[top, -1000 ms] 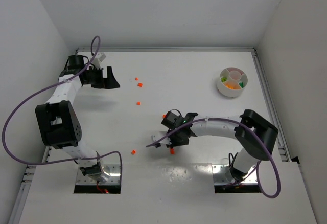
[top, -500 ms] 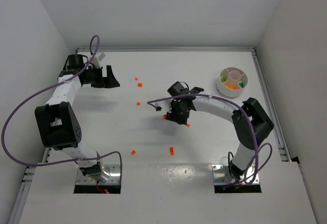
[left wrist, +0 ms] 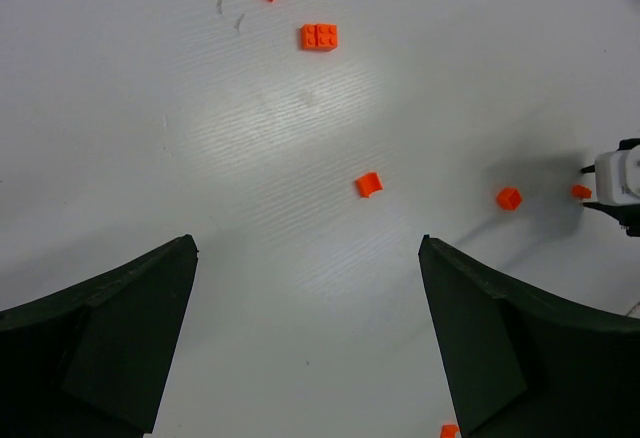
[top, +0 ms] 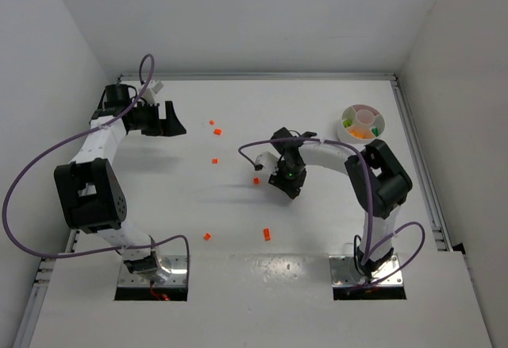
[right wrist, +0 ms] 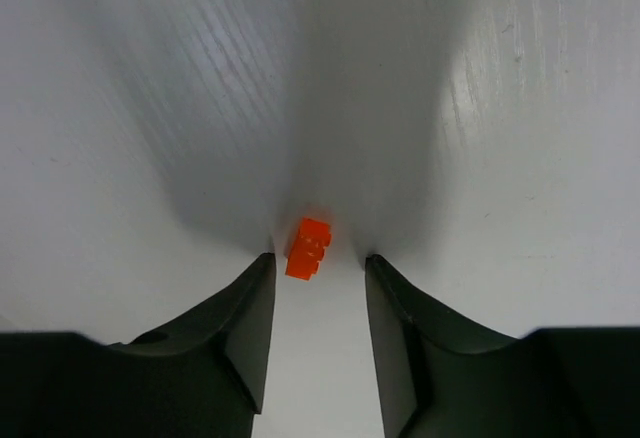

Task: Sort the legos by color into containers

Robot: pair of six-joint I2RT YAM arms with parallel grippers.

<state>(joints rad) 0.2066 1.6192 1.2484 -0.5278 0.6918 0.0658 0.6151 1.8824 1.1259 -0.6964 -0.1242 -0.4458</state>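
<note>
The right gripper (right wrist: 319, 258) is hanging low, jaws parted either side of an orange brick (right wrist: 308, 248) on the table (right wrist: 520, 108), seemingly lining up a pinch. The divided dish (top: 355, 142) is sitting well apart. The left gripper (left wrist: 307, 248) is idling wide open.

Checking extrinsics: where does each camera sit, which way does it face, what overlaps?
Top external: high behind the bases, looking down on the table; left arm and right arm whole, dish far right.
Left wrist: on the left arm, looking down at the table past the open left gripper; its two fingers and part of the right gripper show.
Right wrist: close above the table; right gripper open, an orange brick between its fingertips.
Shared: top and left wrist both show the two-by-two orange brick.
</note>
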